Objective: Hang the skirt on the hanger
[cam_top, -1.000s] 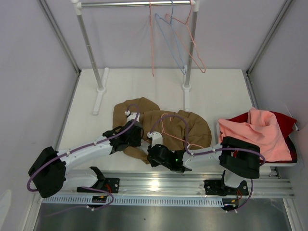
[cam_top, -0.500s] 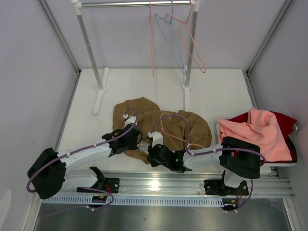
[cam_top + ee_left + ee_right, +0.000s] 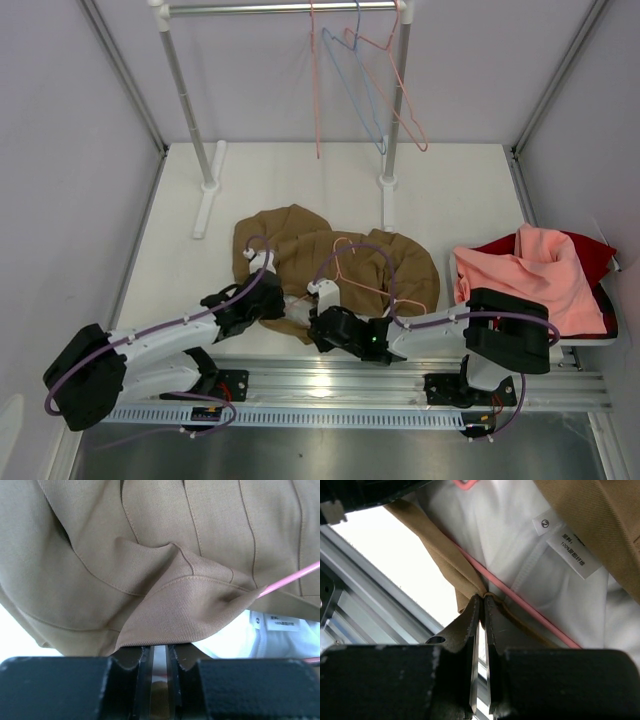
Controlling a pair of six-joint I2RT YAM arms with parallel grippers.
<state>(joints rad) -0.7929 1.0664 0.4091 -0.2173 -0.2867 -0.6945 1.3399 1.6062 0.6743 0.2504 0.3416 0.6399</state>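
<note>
Now, your left jaws are closing on the skirt (image 3: pixel 300 235) hem and your right jaws pinch it tight; open counter (image 3: pixel 270 180) spans mid-frame.

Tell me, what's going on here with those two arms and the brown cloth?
Two robot arms are working to put a brown skirt on a pink wire hanger. The skirt lies crumpled on the table, with the hanger on it and part of the wire under a fold. The left hand is closing on the skirt's near edge and the right hand pinches it, close together. The skirt is not yet properly on the hanger.
</note>
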